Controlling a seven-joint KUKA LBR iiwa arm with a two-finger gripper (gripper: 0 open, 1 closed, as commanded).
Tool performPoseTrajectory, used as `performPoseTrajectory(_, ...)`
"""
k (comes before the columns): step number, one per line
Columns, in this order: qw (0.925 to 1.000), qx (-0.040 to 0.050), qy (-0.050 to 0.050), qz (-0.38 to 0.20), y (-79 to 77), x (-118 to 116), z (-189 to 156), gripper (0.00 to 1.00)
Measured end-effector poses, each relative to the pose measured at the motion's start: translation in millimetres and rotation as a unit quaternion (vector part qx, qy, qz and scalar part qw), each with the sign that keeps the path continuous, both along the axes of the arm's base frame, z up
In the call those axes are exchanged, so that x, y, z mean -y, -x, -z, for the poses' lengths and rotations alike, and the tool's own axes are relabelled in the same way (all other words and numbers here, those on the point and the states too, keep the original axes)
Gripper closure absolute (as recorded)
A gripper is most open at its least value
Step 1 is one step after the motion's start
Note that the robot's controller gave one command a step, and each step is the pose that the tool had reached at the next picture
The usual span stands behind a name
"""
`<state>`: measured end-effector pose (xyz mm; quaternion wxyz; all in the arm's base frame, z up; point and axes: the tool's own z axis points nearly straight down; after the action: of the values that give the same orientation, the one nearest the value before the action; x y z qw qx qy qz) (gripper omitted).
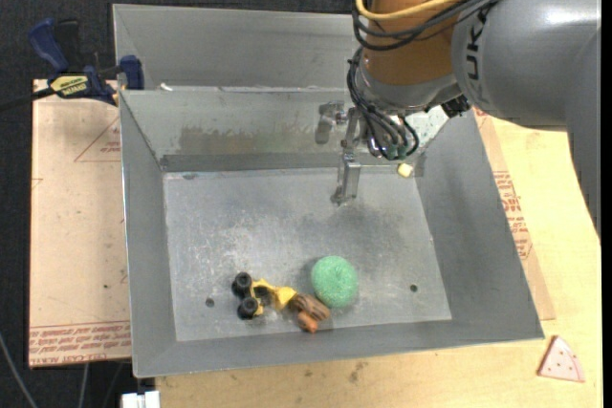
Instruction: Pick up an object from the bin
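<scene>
1. Since the gripper [345,189] hangs over bare floor near the back wall of the bin [287,119], w/ nothing visible at its tip, it's well apart from every obj. From this angle I can't make out whether it's spread or pressed together.
2. Candidate objs all lie near the front edge: a green ball [334,282], a small yellow toy w/ black wheels [256,293] to the ball's left, and a brown-orange piece [309,311] just below the ball, touching or nearly touching it.
3. Risk 1: the ball is round and prob. soft. An off-centre pinch could squirt it sideways, and it'd roll off across the floor.
4. Risk 2: the 3 things sit tight together, so coming down on 1 may land on a neighbour, knock it aside or catch 2 at once.
5. Risk 3: the toy is low and wheeled. A nudge could roll it, and a shallow grasp may close on nothing.
6. Risk 4: the cluster is close to the front wall, so a descent too far fwd could strike that wall, esp. w/ the bulky wrist and its cables.
</scene>
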<state>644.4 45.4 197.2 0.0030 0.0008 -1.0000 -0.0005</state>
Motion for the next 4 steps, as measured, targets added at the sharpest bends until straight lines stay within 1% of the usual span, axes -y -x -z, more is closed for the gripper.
performPoseTrajectory(1, 1.0000, 0.0039, 0.000, 0.000, -1.3, 0, -5, 0.00)
performPoseTrajectory(2, 0.9997, 0.0064, 0.000, -0.022, 35.9, 11, 47, 0.00)
performPoseTrajectory(3, 1.0000, 0.0013, 0.000, 0.003, 44.4, 20, 80, 0.00)
performPoseTrajectory(4, 0.9997, 0.0049, 0.000, -0.024, 75.1, 7, 106, 0.00)
